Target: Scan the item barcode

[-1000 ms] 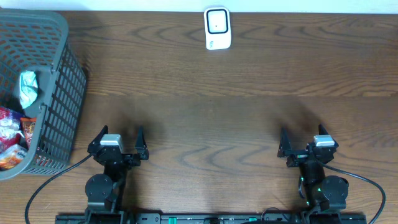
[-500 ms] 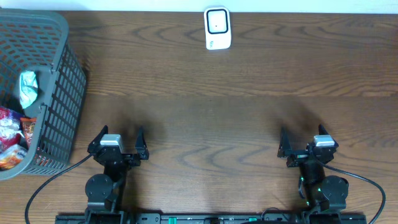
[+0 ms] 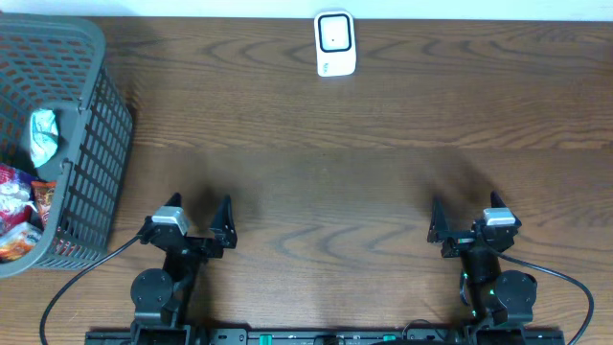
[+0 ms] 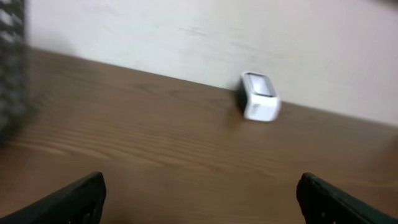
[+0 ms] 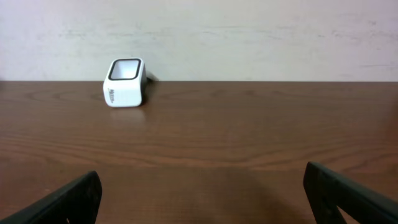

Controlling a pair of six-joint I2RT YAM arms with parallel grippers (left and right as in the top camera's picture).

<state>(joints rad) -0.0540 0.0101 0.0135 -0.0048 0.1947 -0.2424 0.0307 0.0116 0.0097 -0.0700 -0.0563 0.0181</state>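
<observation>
My left gripper (image 3: 199,207) and right gripper (image 3: 465,205) sat wide, empty; left basket (image 3: 96,153) packets (image 3: 17,192) looked light, crinkly; I'd pinch an edge.

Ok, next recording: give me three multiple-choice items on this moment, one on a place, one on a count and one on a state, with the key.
1. Where is the white box-shaped scanner?
A) at the far edge of the brown wooden table, about midway
B) in the basket
C) between a gripper's fingers

2. How many of the grey plastic lattice basket are there?
A) two
B) one
C) three

3. What state are the left gripper and right gripper in?
A) both open, empty
B) both shut
C) left shut on the scanner

1 A: the overhead view shows it by the wall, centred.
2 B: only one, at the left edge.
3 A: both wrist views show spread fingers with nothing between them.
</observation>
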